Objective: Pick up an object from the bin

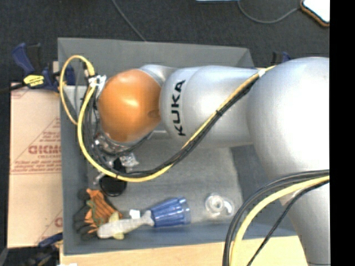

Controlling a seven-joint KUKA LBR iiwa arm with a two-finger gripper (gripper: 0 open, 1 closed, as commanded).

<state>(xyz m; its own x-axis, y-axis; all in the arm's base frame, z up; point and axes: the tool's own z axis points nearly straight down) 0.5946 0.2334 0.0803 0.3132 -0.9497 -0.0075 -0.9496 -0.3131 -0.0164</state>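
My gripper [115, 151] hangs under the orange wrist cover over the left part of the bin, with just its metal body showing. Right below it on the bin floor lies a small black round thing [113, 187]. An orange and black work glove [94, 208] lies in the near left corner. Beside it is a blue ribbed cup touching a whitish toy fish, lying on its side along the near wall.
A small clear plastic thing [219, 205] sits toward the near right of the bin floor. The arm covers the middle and right of the bin, and yellow and black cables loop around the wrist on the left.
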